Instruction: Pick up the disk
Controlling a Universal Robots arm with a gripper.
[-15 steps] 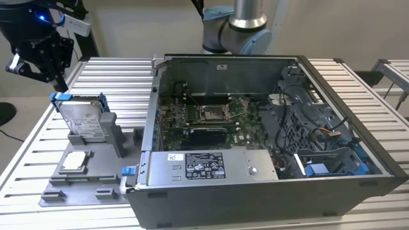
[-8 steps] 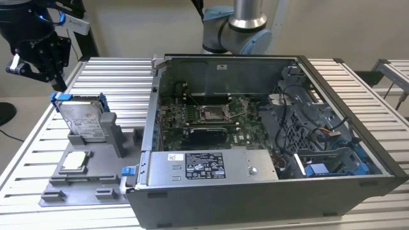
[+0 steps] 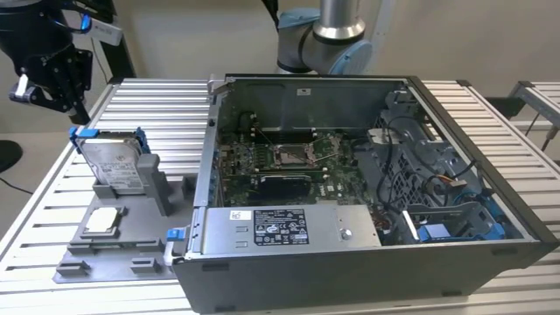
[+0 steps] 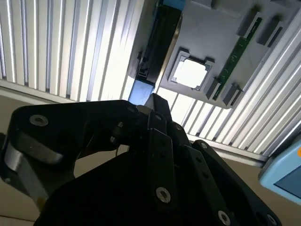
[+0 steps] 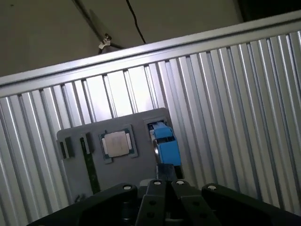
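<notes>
— Where is the gripper [image 5: 165,169]?

— In the first wrist view its black body sits nearest the lens. The jaws are drawn together with nothing between them. It hangs over the ribbed metal counter [image 5: 225,94] and touches nothing.

— And the disk [image 5: 165,146]?

— It is just past the tips of the jaws, seen edge-on from above, with its blue frame standing in a slot of the grey holder [image 5: 141,121]. In the exterior view the disk is upright with its white label facing the camera. A grey post stands against its side on the exterior view's right. The gripper is above it, toward the exterior view's left, and apart from it.

— What lies near the disk?

— A small square silver chip [image 5: 116,143] lies flat in a recess of the same holder, near the disk. In the second wrist view a thin green circuit strip [image 4: 233,59] sits in a slot beyond the chip.

— And farther off?

— On the exterior view's right of the holder, an open computer case [image 3: 350,279] rests on the counter. A long silver box with a black label [image 3: 280,226] runs along its near side, with the green board behind it. The arm's column [image 3: 337,26] rises behind the case.
</notes>
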